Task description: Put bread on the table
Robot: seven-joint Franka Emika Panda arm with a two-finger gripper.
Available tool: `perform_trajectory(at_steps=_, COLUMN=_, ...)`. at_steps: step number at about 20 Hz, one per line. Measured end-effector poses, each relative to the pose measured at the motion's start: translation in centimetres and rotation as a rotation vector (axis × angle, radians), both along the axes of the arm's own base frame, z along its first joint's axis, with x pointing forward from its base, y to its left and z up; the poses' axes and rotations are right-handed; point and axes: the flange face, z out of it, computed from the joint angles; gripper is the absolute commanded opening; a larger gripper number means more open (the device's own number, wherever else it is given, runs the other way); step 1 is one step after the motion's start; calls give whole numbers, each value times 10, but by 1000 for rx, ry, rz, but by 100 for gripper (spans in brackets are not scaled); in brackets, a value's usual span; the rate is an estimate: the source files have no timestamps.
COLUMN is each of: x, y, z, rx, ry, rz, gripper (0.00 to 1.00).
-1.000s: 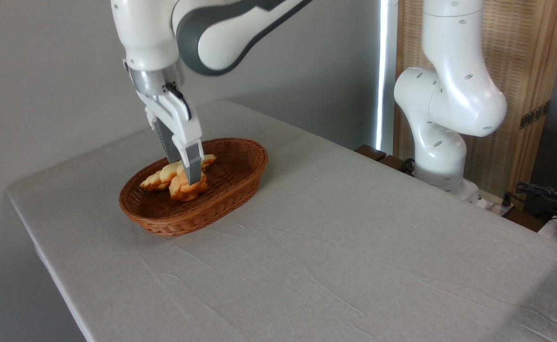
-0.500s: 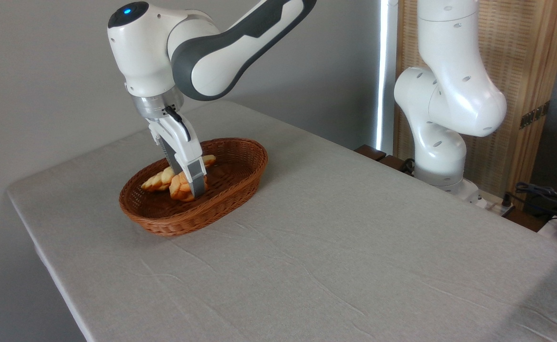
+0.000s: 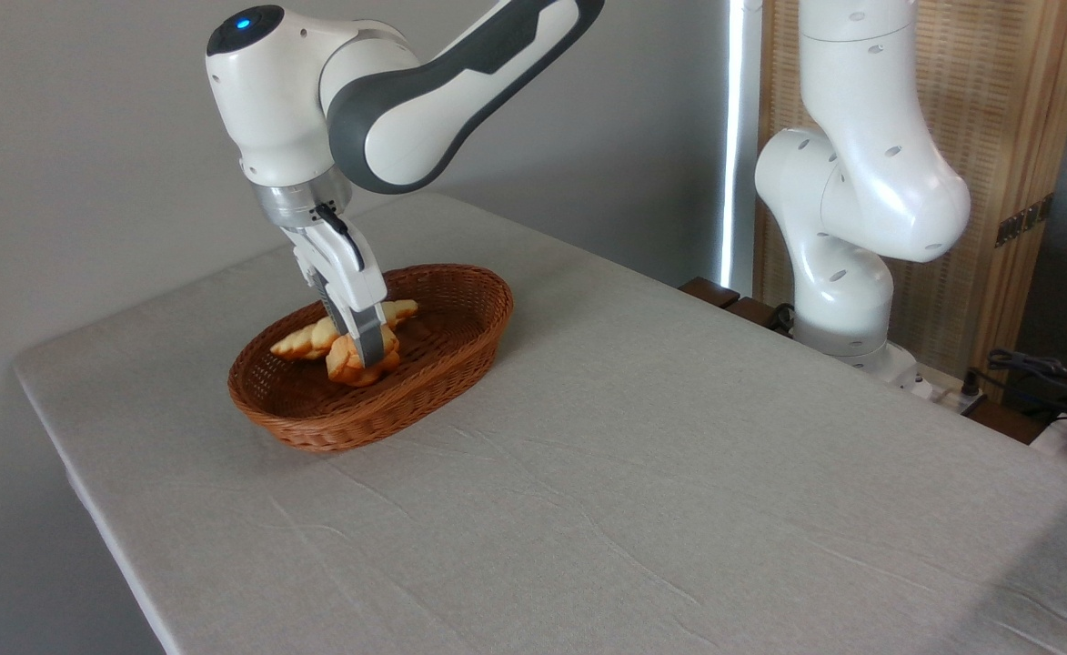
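Observation:
The bread (image 3: 349, 367), a small golden-orange knotted bun, sits inside the brown wicker basket (image 3: 468, 338) on the table (image 3: 642, 473), which is covered in light grey cloth. My gripper (image 3: 364, 353) reaches down into the basket from above, tilted, and is closing on the bread, its near finger crossing the bun's front. The far finger is mostly hidden behind the near one. Whether the bun touches the basket floor I cannot tell.
A longer, paler braided loaf (image 3: 301, 340) lies in the basket behind the bun. The arm's white base (image 3: 847, 300) stands at the table's far right edge, with cables (image 3: 1042, 377) beyond it. A wooden screen (image 3: 997, 136) stands behind.
The gripper came down onto the bun and its fingers are drawing together around it. The bun is still in about the same place.

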Motion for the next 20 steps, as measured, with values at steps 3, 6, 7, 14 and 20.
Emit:
perform_trajectory(at_steps=3, x=0, y=0, z=0, rx=0, ry=0, rz=0, gripper=32)
perform_trajectory(at_steps=6, x=1, y=1, z=5, rx=-2, ry=-9, rz=3, gripper=33)
perform_trajectory(at_steps=7, x=2, y=3, z=9, rx=-4, ry=-17, rz=8, gripper=33)
perform_trajectory(at_steps=14, x=3, y=56, z=73, rx=3, ry=-95, rz=92, gripper=34)
perform_trajectory(at_steps=20, x=-3, y=128, z=108, rx=22, ry=-87, rz=169, gripper=37)
